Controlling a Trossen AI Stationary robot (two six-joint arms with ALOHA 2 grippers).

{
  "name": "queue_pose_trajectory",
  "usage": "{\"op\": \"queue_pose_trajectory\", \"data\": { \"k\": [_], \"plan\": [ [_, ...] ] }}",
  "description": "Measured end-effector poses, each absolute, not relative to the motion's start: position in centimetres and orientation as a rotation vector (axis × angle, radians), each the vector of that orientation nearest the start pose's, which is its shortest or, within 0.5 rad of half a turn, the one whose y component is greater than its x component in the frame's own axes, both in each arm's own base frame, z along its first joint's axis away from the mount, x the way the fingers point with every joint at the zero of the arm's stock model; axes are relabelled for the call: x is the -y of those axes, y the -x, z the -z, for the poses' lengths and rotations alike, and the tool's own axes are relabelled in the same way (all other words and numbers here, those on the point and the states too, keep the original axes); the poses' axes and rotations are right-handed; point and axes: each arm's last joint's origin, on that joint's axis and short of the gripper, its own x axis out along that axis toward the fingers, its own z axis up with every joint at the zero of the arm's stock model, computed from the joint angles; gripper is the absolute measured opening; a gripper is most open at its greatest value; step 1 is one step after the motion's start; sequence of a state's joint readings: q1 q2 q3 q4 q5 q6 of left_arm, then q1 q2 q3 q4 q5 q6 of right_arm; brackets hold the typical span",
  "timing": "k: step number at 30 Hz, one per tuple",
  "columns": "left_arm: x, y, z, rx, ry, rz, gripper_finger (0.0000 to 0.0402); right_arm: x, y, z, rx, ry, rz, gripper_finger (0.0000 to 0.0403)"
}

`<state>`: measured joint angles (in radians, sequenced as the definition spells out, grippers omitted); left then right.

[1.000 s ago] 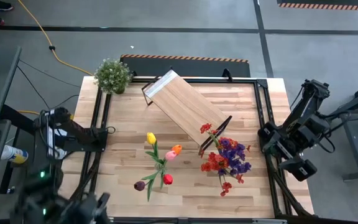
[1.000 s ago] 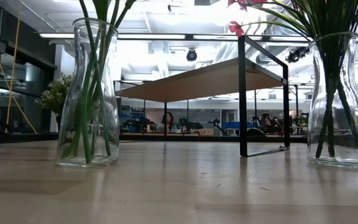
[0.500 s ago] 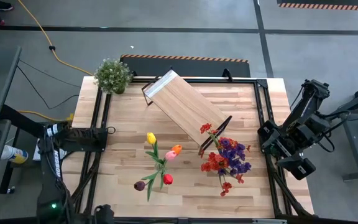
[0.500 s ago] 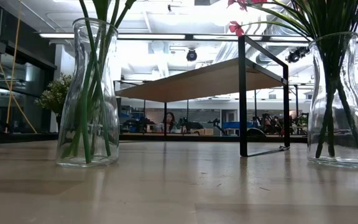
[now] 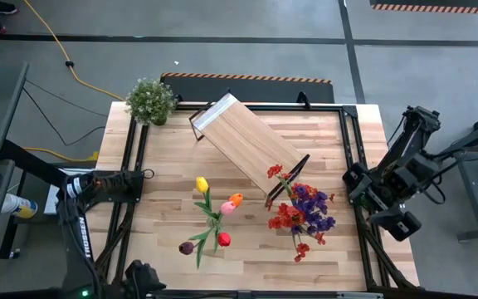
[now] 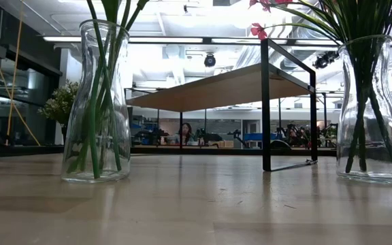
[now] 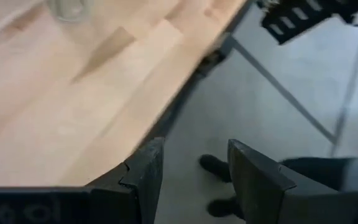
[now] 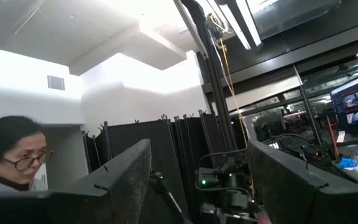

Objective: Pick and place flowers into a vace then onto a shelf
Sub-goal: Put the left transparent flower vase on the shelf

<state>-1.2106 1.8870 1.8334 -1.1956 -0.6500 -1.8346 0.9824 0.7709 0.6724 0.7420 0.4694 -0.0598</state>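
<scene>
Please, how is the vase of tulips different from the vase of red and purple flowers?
The tulip vase holds a loose bunch of yellow, orange, pink, red and maroon tulips; the other vase holds a denser bunch of red and purple sprays. Seen from above, the tulip vase stands near the table's middle, while the other stands further right, beside the shelf's end. Both are clear glass vases, upright on the table, not on the shelf.

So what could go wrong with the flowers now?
The clear glass vase of tulips and the clear glass vase of red and purple sprays are tall and top-heavy; a nudge might tip them. The tilted light-wood shelf on its thin black frame stands close, so lifting either vase could snag blossoms.
</scene>
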Motion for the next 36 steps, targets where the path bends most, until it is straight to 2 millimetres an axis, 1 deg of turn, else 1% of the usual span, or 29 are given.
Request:
{"op": "queue_pose_trajectory", "data": {
  "k": [9,16,21,23,28,31,36],
  "plan": [
    [34.5,-15.0,-28.2,-0.795,0.607,-0.431,0.0211,-12.5,-9.9,-37.8,0.493,-0.370,-0.477,0.0255],
    [33.4,-15.4,-24.6,-0.774,0.643,-0.549,0.0211,-12.5,-9.9,-37.8,0.492,-0.375,-0.478,0.0255],
    [32.8,-16.1,-21.7,-0.784,0.659,-0.567,0.0211,-12.5,-9.9,-37.8,0.485,-0.406,-0.486,0.0255],
    [32.8,-16.1,-20.9,-0.783,0.672,-0.561,0.0211,-12.5,-9.9,-37.8,0.484,-0.405,-0.486,0.0255],
    [32.7,-16.1,-19.7,-0.750,0.684,-0.548,0.0211,-12.5,-9.9,-37.7,0.483,-0.404,-0.486,0.0255],
    [32.6,-16.1,-19.7,-0.724,0.670,-0.541,0.0211,-12.5,-9.9,-37.7,0.483,-0.403,-0.486,0.0255],
    [32.8,-16.5,-19.9,-0.650,0.567,-0.461,0.0220,-12.5,-10.0,-37.7,0.478,-0.406,-0.466,0.0255]
  ]
}}
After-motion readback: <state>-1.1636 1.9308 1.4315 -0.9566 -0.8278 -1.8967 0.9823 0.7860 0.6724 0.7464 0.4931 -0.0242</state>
